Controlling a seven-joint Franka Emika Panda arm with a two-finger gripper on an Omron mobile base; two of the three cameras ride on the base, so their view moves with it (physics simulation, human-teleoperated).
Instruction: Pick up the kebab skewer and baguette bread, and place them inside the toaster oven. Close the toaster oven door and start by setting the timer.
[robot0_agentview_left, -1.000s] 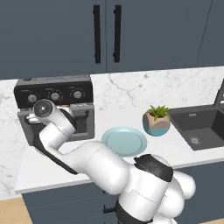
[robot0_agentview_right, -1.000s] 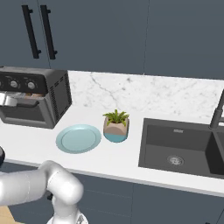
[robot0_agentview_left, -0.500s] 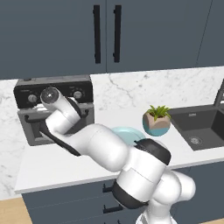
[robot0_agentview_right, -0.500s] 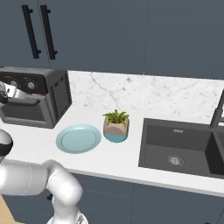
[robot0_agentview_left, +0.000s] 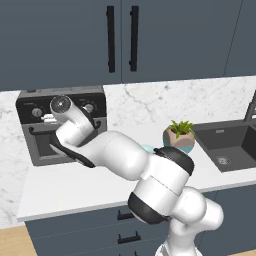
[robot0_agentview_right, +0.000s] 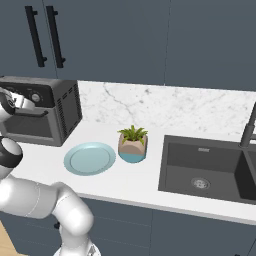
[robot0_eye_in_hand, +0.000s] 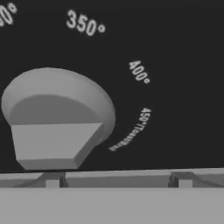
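One grey knob (robot0_eye_in_hand: 57, 118), pincer (robot0_eye_in_hand: 118, 177) close

Glossy white arm (robot0_agentview_left: 120, 160) — dark joints

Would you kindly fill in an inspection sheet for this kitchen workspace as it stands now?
Surface: white marble counter, bare in front.
Job's things: toaster oven at counter's left end, door shut; knob close before the hand, beside temperature markings. Skewer and baguette: nothing seen.
Clutter: light blue plate; potted plant beside it.
Grippers: gripper at the oven's knob panel; jaw state unclear.
Cables: nothing seen.
Surroundings: dark sink to the right, dark cabinets above.
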